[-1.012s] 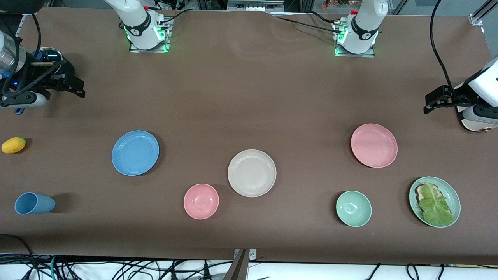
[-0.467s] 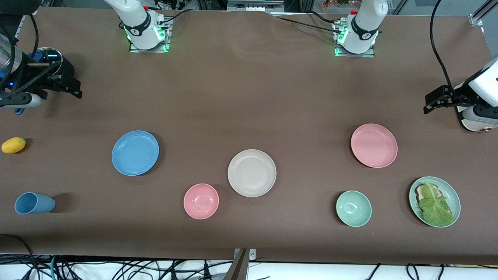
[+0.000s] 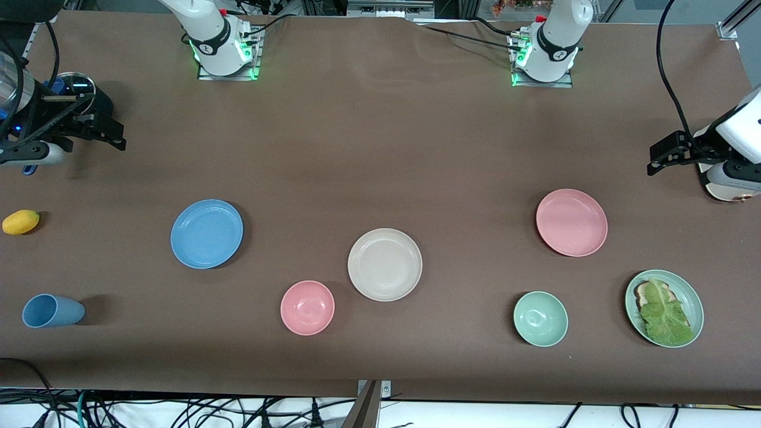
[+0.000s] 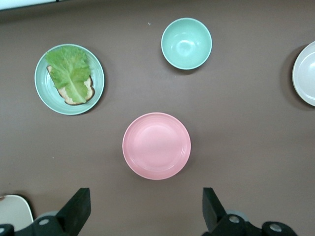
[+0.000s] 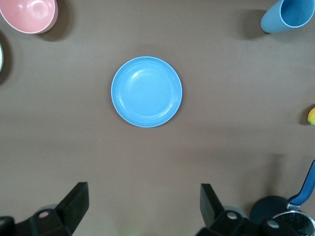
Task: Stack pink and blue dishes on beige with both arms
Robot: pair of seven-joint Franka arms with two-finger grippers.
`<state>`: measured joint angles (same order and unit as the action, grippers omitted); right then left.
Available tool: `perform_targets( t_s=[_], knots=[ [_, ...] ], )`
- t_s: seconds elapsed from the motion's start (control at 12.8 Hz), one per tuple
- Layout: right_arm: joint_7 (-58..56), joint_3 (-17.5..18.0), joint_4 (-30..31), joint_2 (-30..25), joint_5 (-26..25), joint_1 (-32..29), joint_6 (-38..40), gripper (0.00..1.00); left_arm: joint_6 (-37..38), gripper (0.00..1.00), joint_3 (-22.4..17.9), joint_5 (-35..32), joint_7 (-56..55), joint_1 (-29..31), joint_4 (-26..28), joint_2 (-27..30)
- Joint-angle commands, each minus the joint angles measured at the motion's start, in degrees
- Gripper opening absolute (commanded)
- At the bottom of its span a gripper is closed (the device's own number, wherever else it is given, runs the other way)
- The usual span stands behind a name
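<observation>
The blue plate (image 3: 206, 233) lies flat toward the right arm's end of the table and shows whole in the right wrist view (image 5: 146, 92). Toward the left arm's end lies the pink plate (image 3: 571, 222), also in the left wrist view (image 4: 156, 145). Between them, a little nearer the front camera, rests the beige plate (image 3: 384, 264), bare, its edge also showing in the left wrist view (image 4: 306, 73). My right gripper (image 3: 122, 135) (image 5: 144, 204) hangs open over bare table at its end, apart from the blue plate. My left gripper (image 3: 653, 159) (image 4: 146, 206) hangs open and empty over bare table, short of the pink plate.
A pink bowl (image 3: 307, 307) sits beside the beige plate, nearer the camera. A green bowl (image 3: 540, 318) and a pale green plate with lettuce on toast (image 3: 664, 307) lie near the pink plate. A blue cup (image 3: 52, 310) on its side and a yellow fruit (image 3: 21, 222) lie at the right arm's end.
My right gripper has drifted slightly toward its own end of the table. The left gripper and all dishes stay where they were.
</observation>
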<state>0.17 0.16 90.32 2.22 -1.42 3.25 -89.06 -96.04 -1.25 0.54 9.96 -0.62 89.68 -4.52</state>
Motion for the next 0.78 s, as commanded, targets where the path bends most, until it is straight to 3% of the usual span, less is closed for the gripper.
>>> perform_targets(
  t_s=[0.0,0.7],
  knots=[
    [-0.08,0.01,0.56,-0.9,0.62,-0.26,-0.23,1.0,-0.64,1.0,0.19,-0.63,0.41,0.01,-1.17,-1.54],
    [-0.26,-0.25,0.39,-1.16,0.71,-0.18,-0.14,1.0,-0.02,1.0,0.02,-0.63,0.32,0.79,-1.0,-1.45]
  ],
)
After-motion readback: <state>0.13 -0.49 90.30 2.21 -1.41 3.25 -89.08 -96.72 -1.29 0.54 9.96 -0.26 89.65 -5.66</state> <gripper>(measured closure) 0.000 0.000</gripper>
